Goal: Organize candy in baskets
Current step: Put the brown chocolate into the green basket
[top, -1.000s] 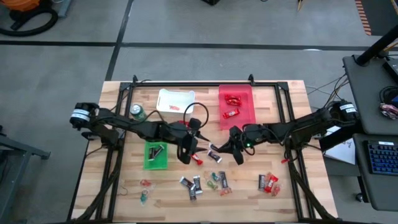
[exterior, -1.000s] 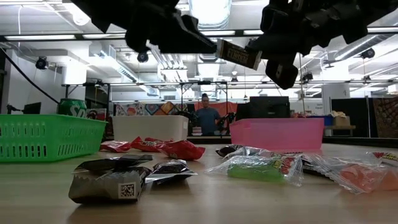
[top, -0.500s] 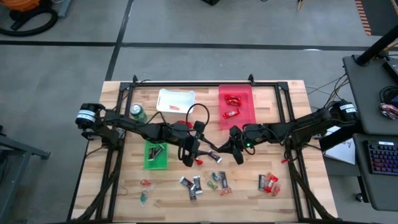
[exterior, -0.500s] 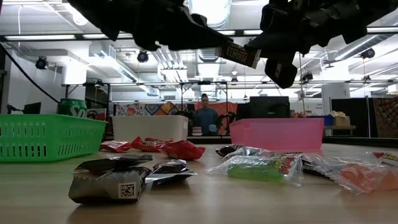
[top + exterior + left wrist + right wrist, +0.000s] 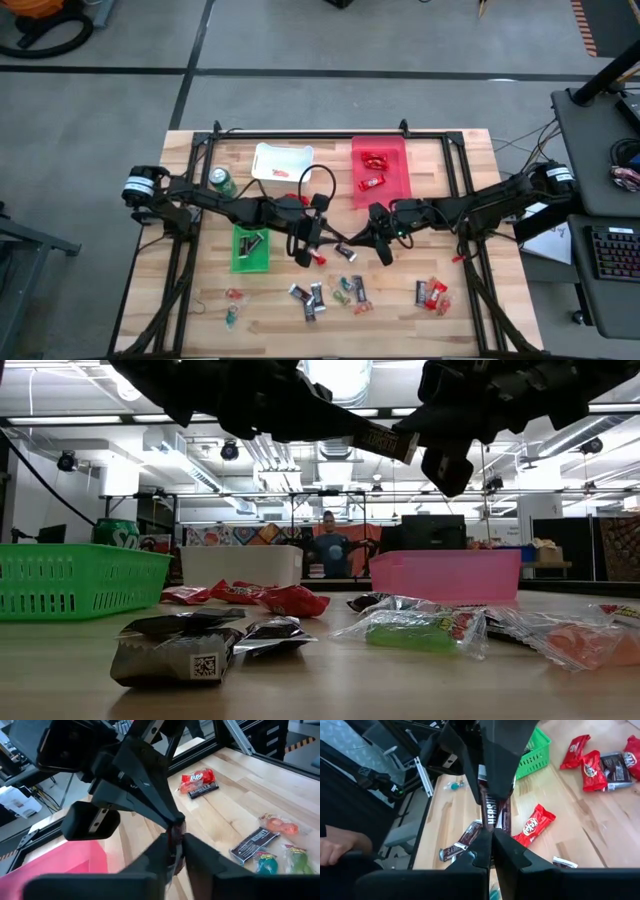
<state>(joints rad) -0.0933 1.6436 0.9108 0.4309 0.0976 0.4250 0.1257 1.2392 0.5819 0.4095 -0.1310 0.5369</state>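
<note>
A dark-wrapped mini bar [image 5: 345, 249] hangs in the air over the middle of the table, between my two grippers. My left gripper [image 5: 326, 243] is shut on the end toward the table's left. My right gripper [image 5: 363, 243] is shut on the end toward its right. In the low view the bar [image 5: 390, 442] is high above the table. The white basket [image 5: 282, 160] and the red basket [image 5: 380, 168], which holds red candy, stand at the far side. The green basket [image 5: 250, 250], with a dark bar in it, stands at the left. My left gripper pinches one short end of the bar [image 5: 176, 834] between its two fingers, coming level from the table's left, along the bar. The bar is lifted clear of the table. My right gripper pinches the other short end [image 5: 492, 831] between its two fingers [image 5: 506, 851], coming from the table's right, along the bar. The bar stretches from it to the left gripper's fingers [image 5: 496, 770], clear of the table.
Loose candy lies on the near half of the table: a red piece [image 5: 318, 257] below the grippers, dark bars [image 5: 310, 298], green and orange pieces [image 5: 350, 292], red and dark bars [image 5: 431, 293], small pieces [image 5: 232, 305]. A green can [image 5: 221, 181] stands beside the white basket.
My left gripper has moved toward the table's right edge, up to the free end of the bar that my right gripper holds in the air. The right gripper and the bar have stayed about where they were.
</note>
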